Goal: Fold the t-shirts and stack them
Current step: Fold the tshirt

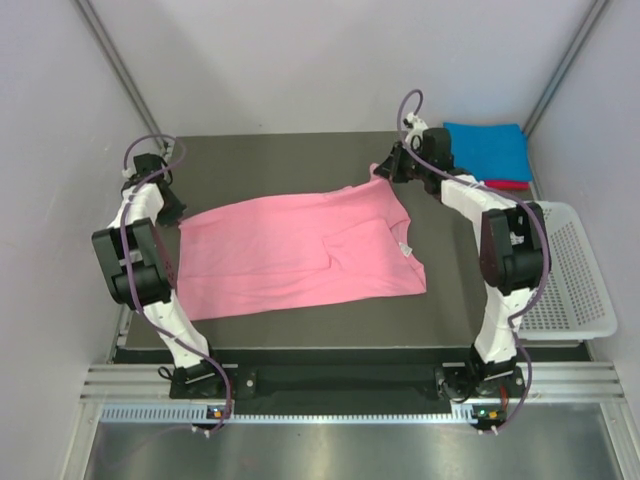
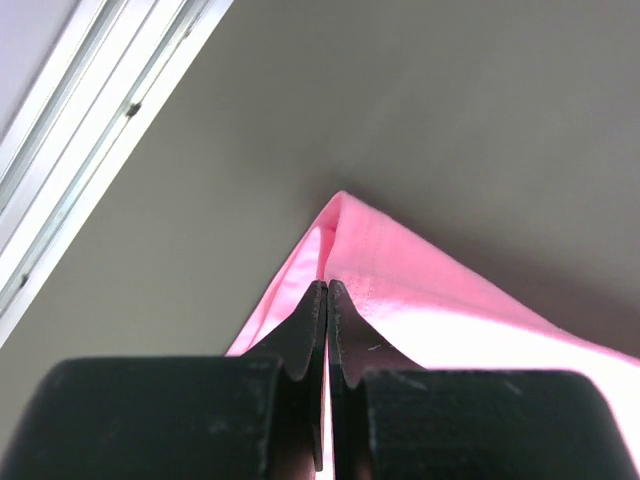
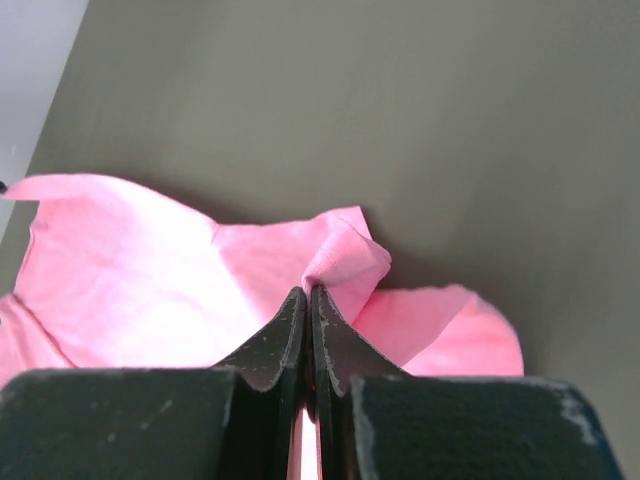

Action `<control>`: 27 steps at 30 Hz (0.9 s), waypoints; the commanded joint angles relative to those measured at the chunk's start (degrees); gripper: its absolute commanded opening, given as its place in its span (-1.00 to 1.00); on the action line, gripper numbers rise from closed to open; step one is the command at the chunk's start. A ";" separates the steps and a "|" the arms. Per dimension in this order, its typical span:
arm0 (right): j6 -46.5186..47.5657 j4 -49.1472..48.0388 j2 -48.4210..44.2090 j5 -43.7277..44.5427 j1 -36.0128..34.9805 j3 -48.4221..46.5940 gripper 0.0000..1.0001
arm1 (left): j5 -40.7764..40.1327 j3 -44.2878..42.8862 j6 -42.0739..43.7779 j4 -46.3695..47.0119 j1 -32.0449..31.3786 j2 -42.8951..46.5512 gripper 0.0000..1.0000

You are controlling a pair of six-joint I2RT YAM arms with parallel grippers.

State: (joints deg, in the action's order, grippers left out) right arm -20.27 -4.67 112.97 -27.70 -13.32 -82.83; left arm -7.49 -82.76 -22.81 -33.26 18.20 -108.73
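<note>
The light pink t-shirt (image 1: 300, 250) lies spread on the dark table, partly folded over itself. My left gripper (image 1: 178, 213) is shut on its far left corner; the left wrist view shows the jaws pinching the pink cloth (image 2: 400, 285) at a pointed fold. My right gripper (image 1: 385, 172) is shut on the far right corner; the right wrist view shows the jaws pinching a bunched pink fold (image 3: 345, 255). The bright blue t-shirt (image 1: 490, 148) lies folded at the back right on top of the magenta-red t-shirt (image 1: 510, 184), of which only an edge shows.
A white mesh basket (image 1: 570, 270) stands off the table's right side. Grey walls close in at left, right and back. The dark table (image 1: 280, 160) has bare surface behind the pink shirt. A metal rail (image 2: 90, 130) runs along the table's left edge.
</note>
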 commanded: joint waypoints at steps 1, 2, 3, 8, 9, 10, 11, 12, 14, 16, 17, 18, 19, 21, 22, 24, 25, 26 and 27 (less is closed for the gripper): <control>2.34 -3.60 -4.68 -0.77 0.40 3.54 -1.00 | -2.18 2.33 -0.31 -1.55 0.26 4.83 -1.00; 2.34 -3.68 -5.12 -0.77 0.49 4.94 -1.00 | -2.18 2.86 -0.48 -1.46 0.26 5.36 -1.00; 2.26 -3.77 -6.26 -0.69 0.58 5.74 -1.00 | -2.09 3.91 -1.09 -1.46 0.26 5.89 -1.00; 2.43 -3.60 -10.83 2.03 0.84 10.04 -1.00 | -1.39 5.77 -2.06 -2.07 0.35 9.58 -1.00; 2.52 -3.25 -11.45 2.30 0.84 10.58 -1.00 | -1.13 6.12 -2.24 -2.16 0.26 10.02 -1.00; 2.61 -3.07 -12.67 2.39 0.93 11.19 -1.00 | -0.69 6.82 -2.59 -2.34 0.26 10.81 -1.00; 2.52 -2.72 -13.38 2.39 1.02 12.50 -1.00 | -0.77 7.43 -2.68 -2.34 0.26 11.25 -1.00; 2.52 -2.54 -14.08 2.39 1.02 13.56 -1.00 | -0.78 8.92 -2.94 -2.34 0.26 11.60 -1.00; 1.55 -3.76 -16.19 2.04 0.93 17.50 -1.00 | -1.30 10.42 -2.94 -2.25 0.26 12.66 -1.00; 1.46 -4.30 -18.48 2.04 0.84 20.41 -1.00 | -2.09 12.09 -2.59 -2.87 0.17 13.27 -1.00; 1.46 -4.47 -19.09 2.39 0.93 22.95 -1.00 | -3.31 12.71 -2.51 -3.22 0.35 13.63 -1.00; 1.38 -4.47 -20.32 2.57 0.93 24.10 -1.00 | -4.02 14.10 -2.16 -3.13 0.26 13.89 -1.00; 1.38 -4.56 -20.85 2.65 0.84 25.16 -1.00 | -4.55 14.81 -2.15 -3.04 0.26 14.68 -1.00; 1.11 -5.00 -22.34 2.83 0.93 28.15 -1.00 | -4.91 16.74 -2.07 -2.69 0.26 15.38 -1.00; 0.85 -5.44 -22.79 2.83 0.84 29.12 -1.00 | -4.91 17.28 -2.24 -2.60 0.26 15.56 -1.00; 0.85 -6.23 -24.19 3.18 0.67 31.40 -1.00 | -5.43 18.16 -2.50 -2.60 0.35 15.65 -1.00; 1.11 -6.23 -24.55 3.36 0.67 32.19 -1.00 | -5.69 18.34 -2.50 -2.52 0.35 15.74 -1.00; 1.63 -5.62 -24.90 4.23 0.75 32.38 -1.00 | -5.96 18.60 -2.50 -2.52 0.26 15.74 -1.00; 2.07 -5.09 -25.34 4.58 0.75 32.46 -1.00 | -6.48 18.95 -2.59 -2.52 0.26 15.65 -1.00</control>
State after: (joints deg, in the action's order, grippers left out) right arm -19.57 -7.01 91.74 -24.58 -12.84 -50.46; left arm -11.62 -64.58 -25.17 -36.03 18.22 -95.74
